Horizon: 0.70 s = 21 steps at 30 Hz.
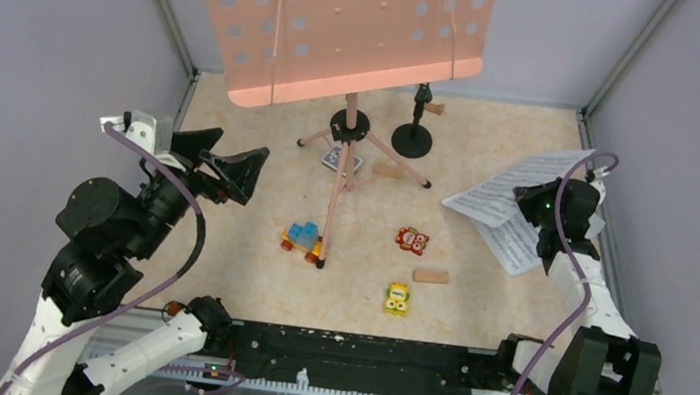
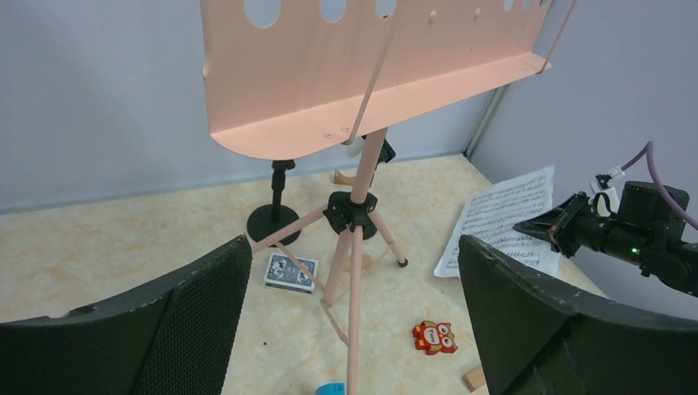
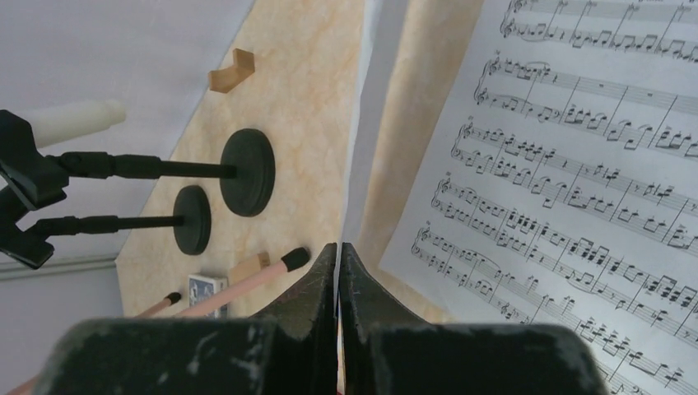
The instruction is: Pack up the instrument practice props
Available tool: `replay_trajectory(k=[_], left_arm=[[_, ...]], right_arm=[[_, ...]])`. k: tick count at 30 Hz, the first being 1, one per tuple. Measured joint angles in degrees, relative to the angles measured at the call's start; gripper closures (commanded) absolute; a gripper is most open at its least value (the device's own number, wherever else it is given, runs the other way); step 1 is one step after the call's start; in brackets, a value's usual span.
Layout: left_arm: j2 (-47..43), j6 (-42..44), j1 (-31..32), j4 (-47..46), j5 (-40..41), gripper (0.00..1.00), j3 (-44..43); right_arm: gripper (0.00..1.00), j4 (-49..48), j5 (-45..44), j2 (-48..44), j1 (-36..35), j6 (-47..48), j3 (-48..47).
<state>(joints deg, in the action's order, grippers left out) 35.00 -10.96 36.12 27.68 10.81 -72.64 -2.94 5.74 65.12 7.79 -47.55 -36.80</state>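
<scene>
Left gripper [image 1: 244, 144]: the jaws stand wide apart and hold nothing. It hangs above the left side of the table [image 1: 246, 275], facing the stand.

Right gripper [image 3: 338, 247]: the fingers are pressed together on the edge of a sheet-music page [image 1: 514, 182]. You see that page lifted and tilted near the right edge of the table. A second page [image 1: 519, 247] lies just below it in the top view, partly under the arm. Whether the two pages touch cannot be told.

The pink music desk [image 1: 347, 26] stands upright on its pink tripod legs [image 1: 335, 191], set near the middle of the far edge. One leg reaches toward the centre of the table, and its tip lies just beside a blue and orange toy car [image 1: 303, 239].

In the right wrist view, two mic holders [image 3: 247, 173] [image 3: 192, 218] stand close together by the far edge. A white microphone [image 3: 70, 122] shows at the clip end of one of them. The top view shows only one holder, just right of the stand. No dark microphone can be made out.

Other items on the table:
- A blue card box [image 1: 340, 160] lies between the tripod legs.
- A red toy owl [image 1: 411, 239] and a yellow toy sit right of centre.
- A wooden block [image 1: 431, 276] lies between those two toys, slightly to the right.
</scene>
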Motion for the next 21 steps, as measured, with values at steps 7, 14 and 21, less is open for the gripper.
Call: replay_trajectory(k=[7, 14, 21], left_arm=[[-0.04, -1.4, 0.0, 0.55, -0.31, 0.01, 1.64], [-0.04, -2.23, 0.0, 0.59, -0.68, 0.01, 2.84], [-1.38, -2.67, 0.0, 0.66, -0.72, 0.01, 3.74]], right_arm=[[1.0, -0.31, -4.98, -4.85, 0.0, -2.64, 5.16], [1.0, -0.24, -12.0, -9.46, 0.28, -1.81, 7.56], [1.0, 0.85, -13.2, -7.8, 2.23, 1.05, 7.52]])
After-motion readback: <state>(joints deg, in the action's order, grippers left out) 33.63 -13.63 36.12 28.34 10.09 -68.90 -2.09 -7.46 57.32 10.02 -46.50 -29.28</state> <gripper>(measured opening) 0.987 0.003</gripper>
